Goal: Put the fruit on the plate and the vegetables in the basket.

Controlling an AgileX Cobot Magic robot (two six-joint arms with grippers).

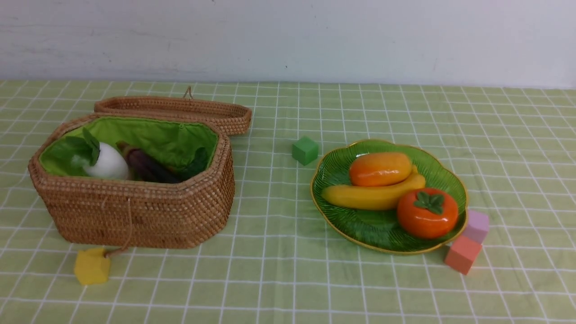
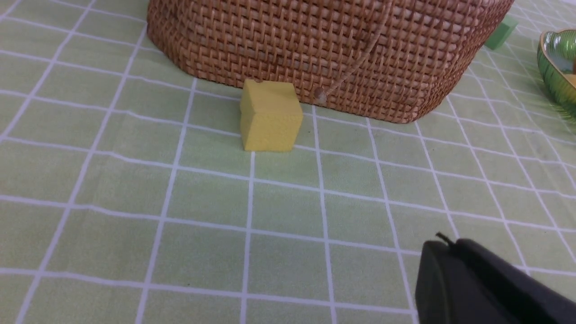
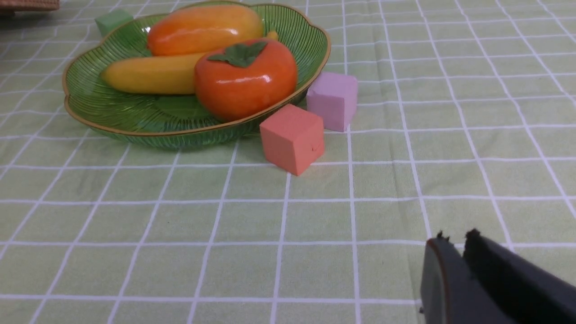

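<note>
1. Left gripper (image 2: 443,243): only its dark fingertips show at the edge of the left wrist view, pressed together with no gap and nothing between them, above bare tablecloth (image 2: 135,216).
2. Ahead of the left gripper stands a yellow foam cube (image 2: 270,116), and just behind that cube the basket (image 2: 324,49): brown woven wicker, oblong, with a thin cord hanging down its front wall.
3. Front view: the basket's bright green lining is visible, and its flat woven lid (image 1: 173,111) lies open behind it.
4. Inside the basket: a white radish (image 1: 108,164) with green leaves, touching a dark purple eggplant (image 1: 148,167). Beyond the eggplant there is something dark green that I cannot identify.
5. Right gripper (image 3: 454,240): two dark fingertips with a narrow slit between them, holding nothing, above the tablecloth.
6. Ahead of the right gripper sits the plate (image 3: 117,112): glossy green, ribbed, leaf-shaped, with a gold scalloped rim.
7. On the plate: a round orange-red persimmon (image 3: 245,81) with a green leaf cap, nearest the gripper; a long yellow banana (image 3: 150,74) touching it; and a glossy orange-yellow mango (image 3: 204,28) resting against the banana on the far side.
8. A salmon cube (image 3: 292,137) and a lilac cube (image 3: 333,100) sit against the plate's near edge. A green cube (image 1: 305,150) lies beyond the plate.
</note>
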